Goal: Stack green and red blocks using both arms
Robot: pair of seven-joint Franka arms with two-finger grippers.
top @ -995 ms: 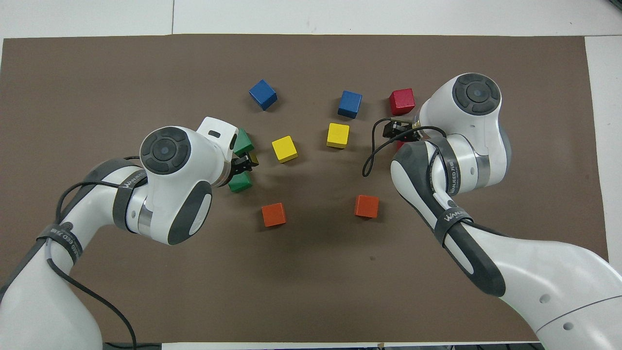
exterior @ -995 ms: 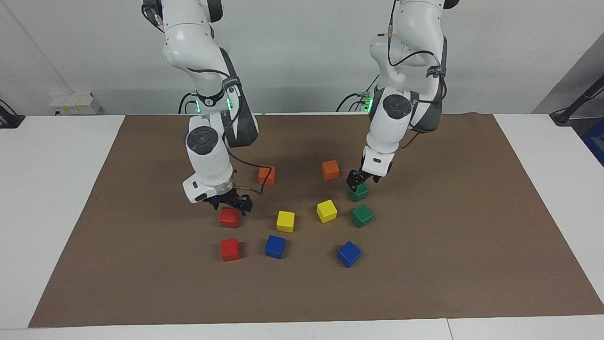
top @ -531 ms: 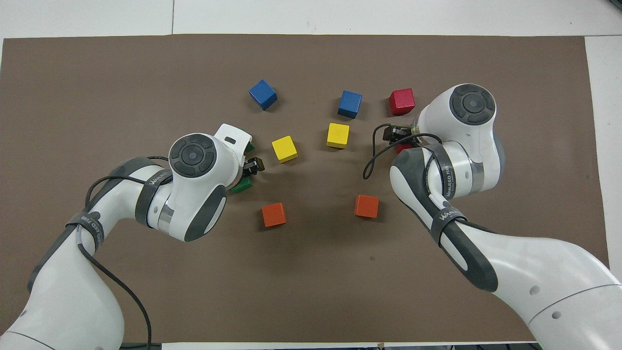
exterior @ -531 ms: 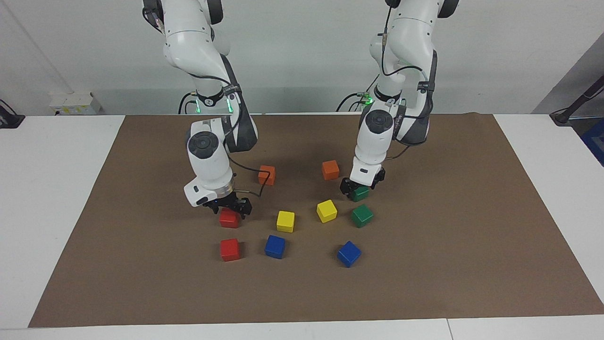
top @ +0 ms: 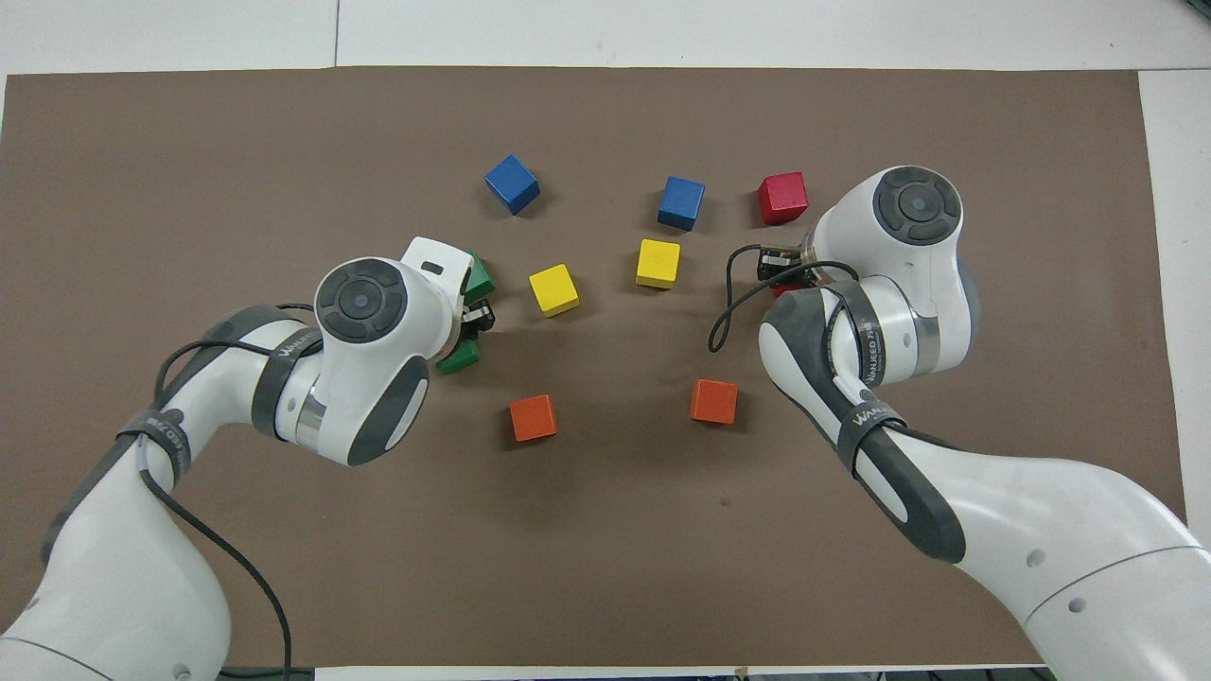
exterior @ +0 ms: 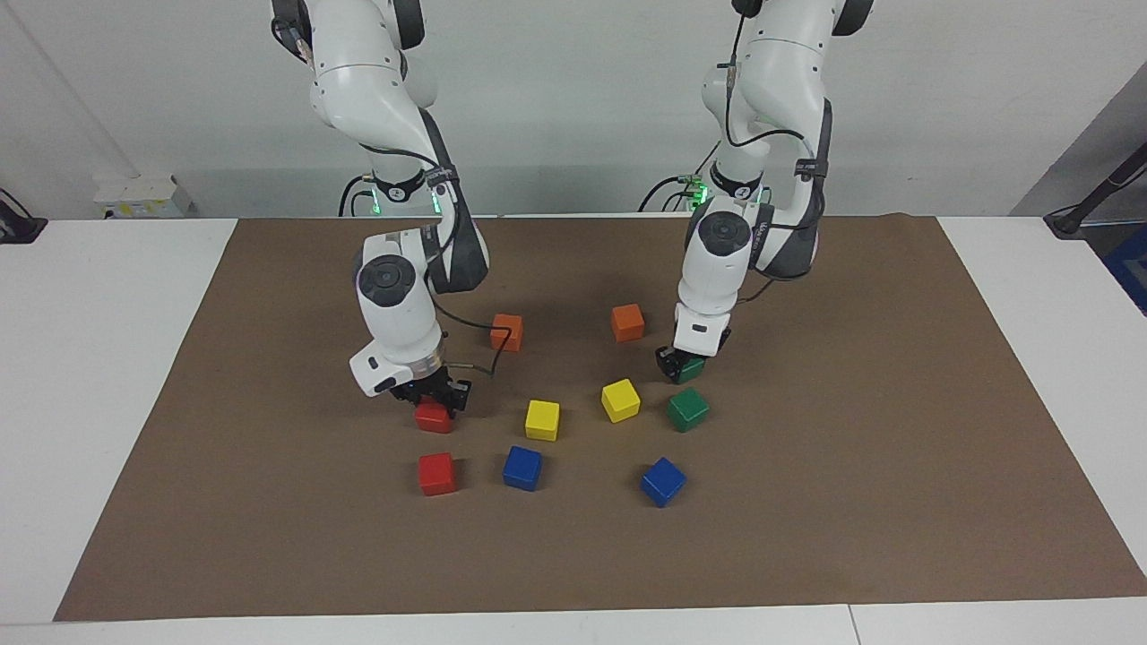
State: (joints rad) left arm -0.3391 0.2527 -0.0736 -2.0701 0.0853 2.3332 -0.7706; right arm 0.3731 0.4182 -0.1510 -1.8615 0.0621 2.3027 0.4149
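Observation:
My right gripper is down over a red block on the mat, fingers closing on it. A second red block lies farther from the robots; it also shows in the overhead view. My left gripper is down around a dark green block, closed on it, with one finger beside it. The second green block lies just farther out. In the overhead view the left wrist partly hides both green blocks, and the right wrist nearly hides the near red one.
Two orange cubes lie nearer the robots. Two yellow cubes and two blue cubes lie between the two groups. All rest on a brown mat.
Both grippers have come down and turned over their blocks, the right onto the near red block, the left onto the near green one. No block has moved noticeably.

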